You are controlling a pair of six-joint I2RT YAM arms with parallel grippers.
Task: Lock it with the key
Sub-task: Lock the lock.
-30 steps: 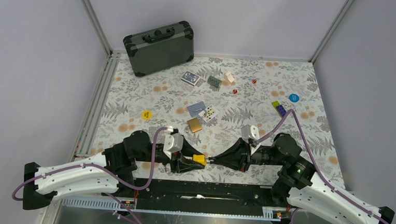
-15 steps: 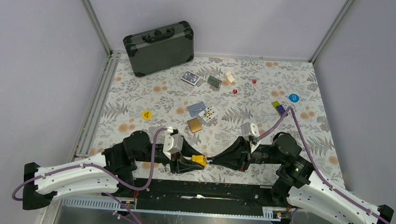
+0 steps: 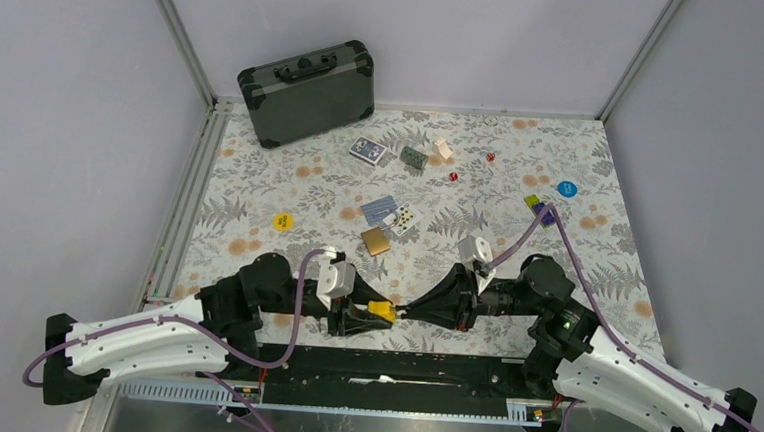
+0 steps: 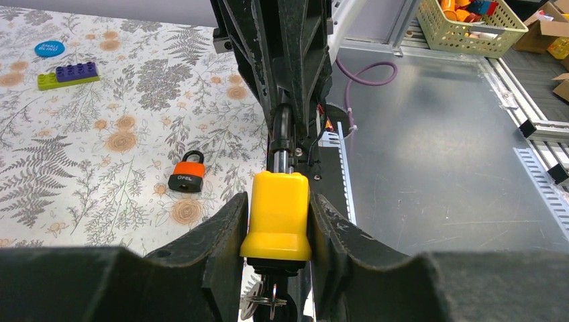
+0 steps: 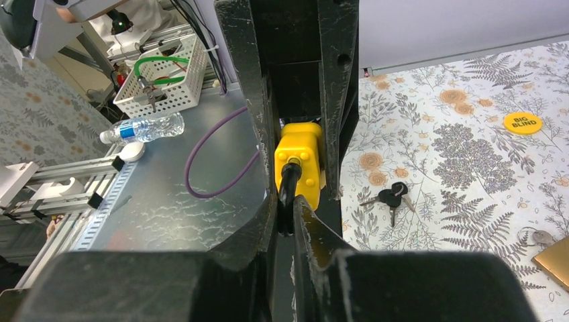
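The left gripper (image 4: 278, 201) held the yellow plastic-cased padlock (image 4: 276, 218) high above the near edge of the floral tablecloth (image 3: 290, 185). Its two fingers were part-way closed and pressed flat against the lock's two sides. The right gripper (image 5: 287, 202) faced it from the other side. Its fingers were pinched almost together on the black-headed key (image 5: 288, 176), whose far end met the end face of the yellow lock body. How deep the blade sat could not be told.

Compared with a second earlier, the two grippers met at the same spot between the arm bases, and neither pair of fingers had widened or narrowed. The padlock now lay a little more slanted in the overhead view. The right arm's wrist and forearm had shifted slightly to the left. Its purple cable (image 3: 517, 242) had swung with them and now crossed over the green-and-purple toy brick bar (image 3: 531, 199), which it had only passed beside before.

An orange padlock (image 4: 186, 173) lay on the cloth, well apart from the held one.
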